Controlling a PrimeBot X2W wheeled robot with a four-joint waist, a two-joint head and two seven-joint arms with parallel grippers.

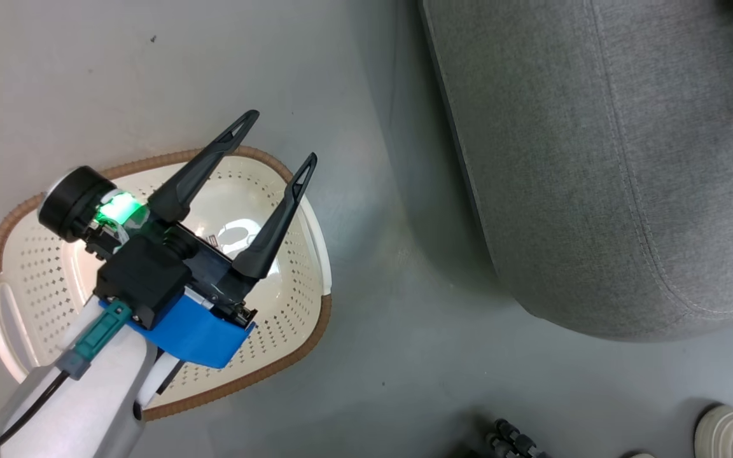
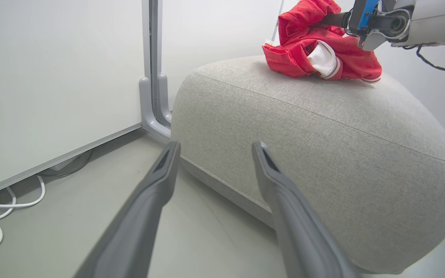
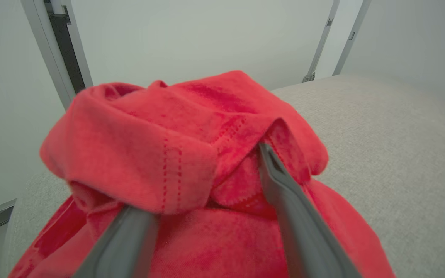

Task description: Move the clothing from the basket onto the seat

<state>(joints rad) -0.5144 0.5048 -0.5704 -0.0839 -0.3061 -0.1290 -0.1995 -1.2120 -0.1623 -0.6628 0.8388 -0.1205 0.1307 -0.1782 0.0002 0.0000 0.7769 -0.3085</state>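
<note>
looks like the red clothing (image 3: 191,154) is bunched on top of the seat (image 2: 323,154), one fold draped over the right gripper (image 3: 201,177) fingers, which are spread and not pinching, while the left gripper (image 1: 281,136) hangs fingers-wide over the bare-looking basket (image 1: 277,356), well apart

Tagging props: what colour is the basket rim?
Brown, woven-look basket rim; best in head view.
</note>
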